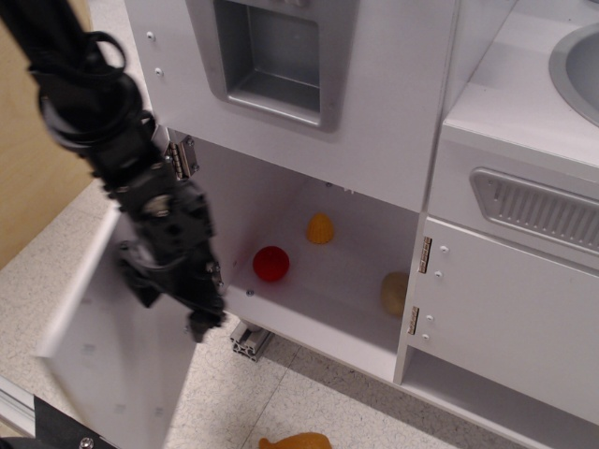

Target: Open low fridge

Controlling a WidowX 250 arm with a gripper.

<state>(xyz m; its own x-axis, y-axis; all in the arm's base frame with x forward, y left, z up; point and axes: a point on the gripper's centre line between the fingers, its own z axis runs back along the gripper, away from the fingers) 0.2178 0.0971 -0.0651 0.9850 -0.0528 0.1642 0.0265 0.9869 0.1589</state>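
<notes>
The low fridge door (103,355) stands swung wide open to the left, and I see its plain white inner face; the handle is hidden behind it. The white-walled compartment (342,304) is exposed. Inside lie a red ball (271,264), a small orange item (320,228) and a tan item (393,293). My black gripper (204,323) hangs at the door's inner face near its hinged edge, in front of the compartment's left side. Its fingers are wide open with nothing between them.
The panel with the grey dispenser niche (271,56) is above the compartment. A handleless cabinet door with brass hinges (505,318) is to the right, under a vent panel (538,210). An orange toy (298,441) lies on the floor. A wooden panel (19,187) stands at left.
</notes>
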